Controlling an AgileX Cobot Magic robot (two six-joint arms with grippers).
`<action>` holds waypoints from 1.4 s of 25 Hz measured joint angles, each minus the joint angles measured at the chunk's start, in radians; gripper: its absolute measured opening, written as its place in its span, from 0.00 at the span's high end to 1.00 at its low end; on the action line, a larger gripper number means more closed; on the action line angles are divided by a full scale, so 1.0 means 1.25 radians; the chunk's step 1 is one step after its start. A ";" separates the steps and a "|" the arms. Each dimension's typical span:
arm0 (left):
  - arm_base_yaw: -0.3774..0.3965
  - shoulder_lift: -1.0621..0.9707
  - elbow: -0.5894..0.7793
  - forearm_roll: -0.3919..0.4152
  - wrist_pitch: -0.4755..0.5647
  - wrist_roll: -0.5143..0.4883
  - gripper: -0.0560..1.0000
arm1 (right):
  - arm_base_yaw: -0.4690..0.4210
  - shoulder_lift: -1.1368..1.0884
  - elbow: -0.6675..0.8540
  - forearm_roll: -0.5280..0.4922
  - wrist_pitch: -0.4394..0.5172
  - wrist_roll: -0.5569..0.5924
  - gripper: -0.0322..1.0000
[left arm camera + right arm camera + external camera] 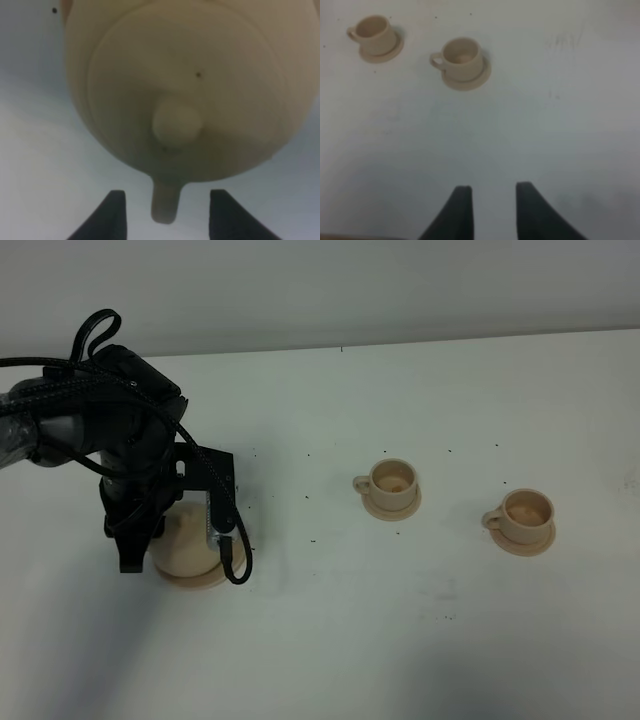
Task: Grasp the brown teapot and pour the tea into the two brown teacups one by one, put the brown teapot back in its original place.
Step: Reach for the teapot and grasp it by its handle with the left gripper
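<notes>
On the white desk (330, 640), the brown teapot (185, 545) sits at 8 o'clock, the two brown teacups (390, 483) toward 3 o'clock. The left hand (167, 216) is spread astride the handle (165, 200), not gripping; the right hand (492, 192) is released, empty. Grasp, both pours and return remain.
</notes>
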 joint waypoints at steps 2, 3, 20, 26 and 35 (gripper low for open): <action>0.000 0.003 0.000 0.001 -0.007 -0.002 0.57 | 0.000 0.000 0.000 0.000 0.000 0.000 0.74; 0.000 0.007 0.000 0.001 -0.008 -0.003 0.57 | 0.000 0.000 0.000 0.000 0.000 0.000 0.74; 0.001 0.025 0.000 0.009 -0.020 -0.018 0.57 | 0.000 0.000 0.000 0.000 0.000 0.001 0.74; 0.001 0.025 0.000 0.006 -0.035 -0.018 0.57 | 0.000 0.000 0.000 0.000 0.000 0.000 0.74; 0.001 0.025 0.000 -0.009 -0.036 -0.019 0.63 | 0.000 0.000 0.000 0.000 0.000 -0.001 0.74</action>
